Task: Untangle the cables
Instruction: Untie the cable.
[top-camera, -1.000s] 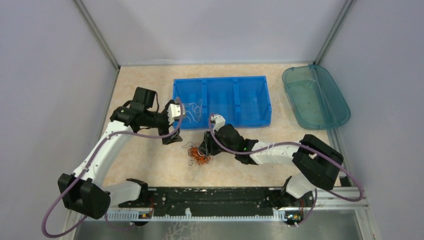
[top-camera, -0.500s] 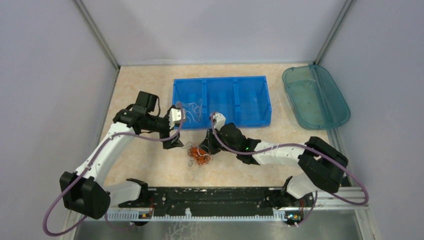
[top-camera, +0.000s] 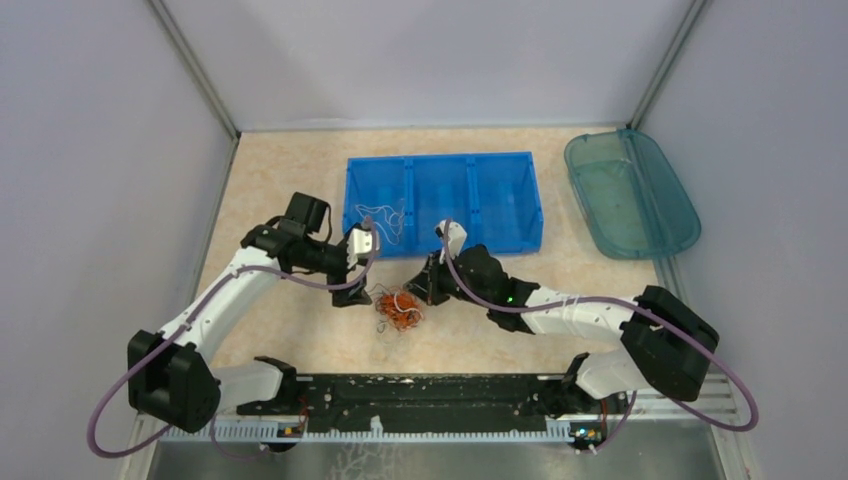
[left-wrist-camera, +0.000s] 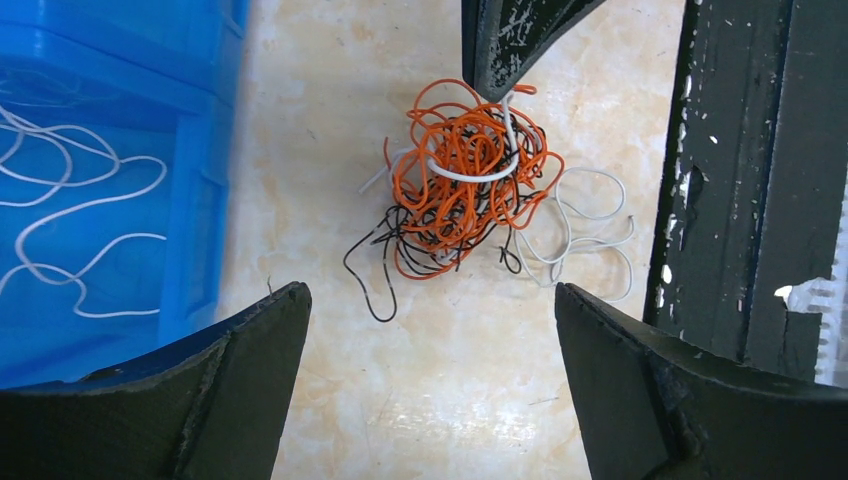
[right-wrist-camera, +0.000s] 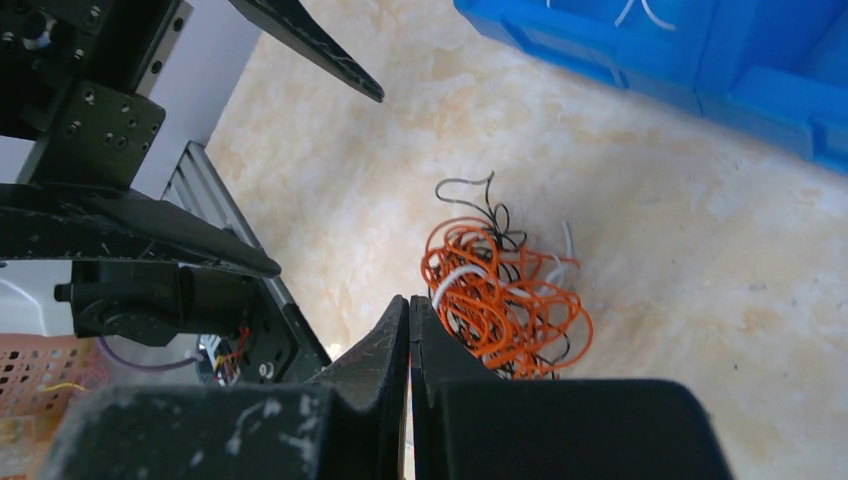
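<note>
Orange, black and white in one knot: finds the cables (left-wrist-camera: 455, 195) on the bench (left-wrist-camera: 330, 130), just near of the blue bin (left-wrist-camera: 210, 180). Grips nothing in the clenched right claw (right-wrist-camera: 410, 300), holds the left claw (left-wrist-camera: 428, 290) released above. Risks hoisting the whole knot on a pull, through loops wrapped round the white strand; leaves little room on the far side, against the bin wall.

The worktop (top-camera: 290, 185) looks like smooth, pale stone with cloudy patches. The cables (left-wrist-camera: 465, 190) are thin wires with smooth, slightly shiny plastic skin. The blue bin (top-camera: 500, 157) is glossy hard plastic. The green tray (top-camera: 625, 190) is see-through plastic. The left tool (left-wrist-camera: 430, 295) has dull black fingers (left-wrist-camera: 240, 390). The right tool (right-wrist-camera: 409, 305) is dull black too, with scratched, scuffed spots. The black rail (left-wrist-camera: 740, 200) looks like painted metal, chipped and rough.
</note>
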